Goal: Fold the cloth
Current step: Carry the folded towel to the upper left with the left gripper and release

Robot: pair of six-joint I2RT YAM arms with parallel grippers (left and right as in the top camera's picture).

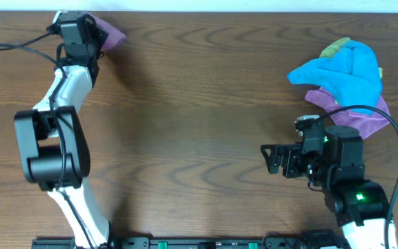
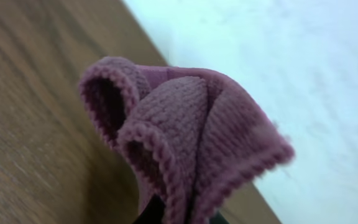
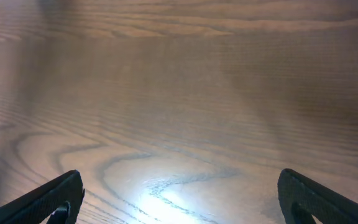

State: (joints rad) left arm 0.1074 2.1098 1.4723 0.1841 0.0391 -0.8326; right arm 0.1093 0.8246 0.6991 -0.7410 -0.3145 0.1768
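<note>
The right gripper (image 1: 268, 158) is nearest, well above the front right part of the wooden table (image 1: 199, 104), with its two dark fingers (image 3: 48, 200) spread wide apart and nothing between them. It points leftward across the table, and its own camera shows only bare wood grain with a bright patch of reflected light between the finger ends. A green light glows on the right arm (image 1: 356, 197) just behind it. A little farther back on the right lies a loose heap of cloths, well apart from the open fingers: a blue cloth (image 1: 344, 76) sits crumpled on top, another purple piece (image 1: 365, 117) pokes out underneath on the near side, and a bit of yellow-green fabric (image 1: 337, 47) shows at the far edge of the heap. On the left side the left arm (image 1: 64, 97) stretches away from the front edge towards the far left corner. There the left gripper (image 1: 94, 31) is closed on a purple cloth (image 2: 191, 137), which sticks out in a bunch just past its tip, close to the back edge of the table. Seen from the wrist, that cloth is a ribbed knit gathered into soft folds with stitched hems curling open. It rises from between the finger ends, which are almost hidden at the bottom of the view. Behind it the wood ends and a pale, blurred surface (image 2: 303, 62) begins.
</note>
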